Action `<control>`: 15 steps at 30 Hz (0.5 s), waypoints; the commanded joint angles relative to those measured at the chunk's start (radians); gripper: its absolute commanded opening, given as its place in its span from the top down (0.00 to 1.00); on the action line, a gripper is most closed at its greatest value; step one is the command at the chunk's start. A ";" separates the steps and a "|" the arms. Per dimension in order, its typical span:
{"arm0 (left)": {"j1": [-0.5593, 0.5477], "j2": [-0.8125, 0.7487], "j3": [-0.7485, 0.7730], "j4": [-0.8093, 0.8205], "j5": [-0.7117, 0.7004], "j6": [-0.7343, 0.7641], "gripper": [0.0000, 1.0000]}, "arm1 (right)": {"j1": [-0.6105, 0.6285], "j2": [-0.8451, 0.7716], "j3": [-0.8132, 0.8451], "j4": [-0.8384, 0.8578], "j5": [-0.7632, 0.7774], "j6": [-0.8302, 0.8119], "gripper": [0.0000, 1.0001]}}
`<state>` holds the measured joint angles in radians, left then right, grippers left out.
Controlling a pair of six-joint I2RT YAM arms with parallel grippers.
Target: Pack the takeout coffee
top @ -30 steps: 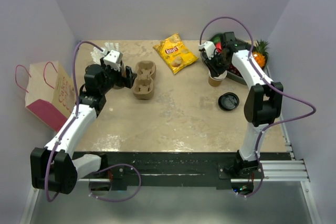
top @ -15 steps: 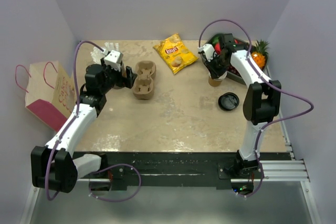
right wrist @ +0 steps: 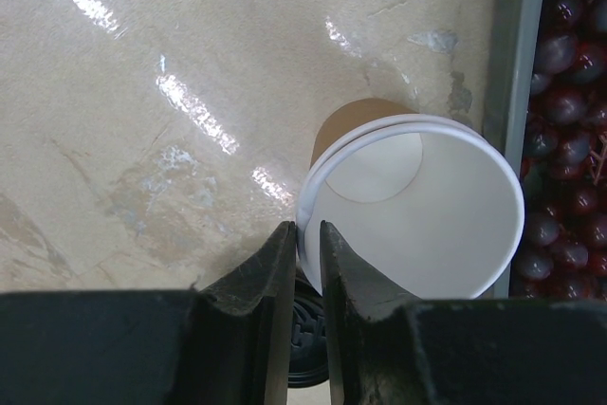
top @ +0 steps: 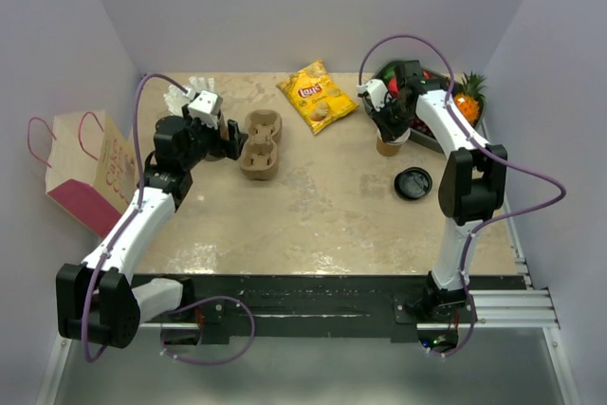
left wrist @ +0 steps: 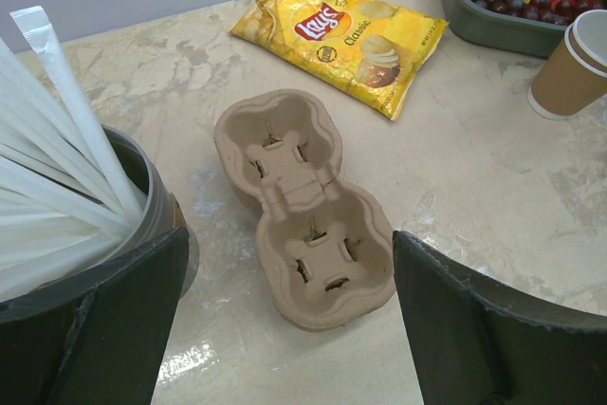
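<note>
My right claw [right wrist: 306,230] seems about to close on the upright cup's [right wrist: 417,206] near rim; its body stands just ahead.

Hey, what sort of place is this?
Probably a robot test cell staged as a takeout counter: bare lavender walls box in a stone-look table holding a pulp cup carrier and Lay's chip bag, with a paper carry bag beside it.

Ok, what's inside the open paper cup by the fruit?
Nothing: the cup shows bare white walls and bottom. The right end effector covers a sliver at the rim.
</note>
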<state>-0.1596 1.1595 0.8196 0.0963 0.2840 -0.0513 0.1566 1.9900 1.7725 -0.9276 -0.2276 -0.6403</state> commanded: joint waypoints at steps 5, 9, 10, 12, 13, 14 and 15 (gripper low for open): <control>-0.004 -0.003 -0.002 0.065 0.004 -0.004 0.08 | 0.000 -0.022 0.045 0.003 -0.018 -0.004 0.81; -0.004 -0.003 -0.002 0.066 0.004 -0.004 0.08 | 0.000 -0.023 0.047 0.009 -0.018 0.004 0.90; -0.004 -0.003 -0.002 0.068 0.004 -0.004 0.08 | 0.000 -0.026 0.047 0.018 -0.013 0.010 0.92; -0.004 -0.001 -0.002 0.066 0.006 -0.005 0.08 | 0.000 -0.042 0.047 0.032 -0.010 0.017 0.96; -0.004 -0.001 0.001 0.066 0.006 -0.004 0.08 | 0.000 -0.046 0.047 0.038 -0.006 0.025 0.97; -0.004 0.000 0.001 0.066 0.007 -0.004 0.08 | 0.000 -0.054 0.047 0.044 -0.003 0.028 1.00; -0.004 0.000 0.001 0.066 0.006 -0.004 0.08 | 0.001 -0.063 0.048 0.046 -0.001 0.030 1.00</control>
<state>-0.1596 1.1595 0.8196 0.0975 0.2840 -0.0517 0.1566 1.9896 1.7748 -0.9176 -0.2268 -0.6277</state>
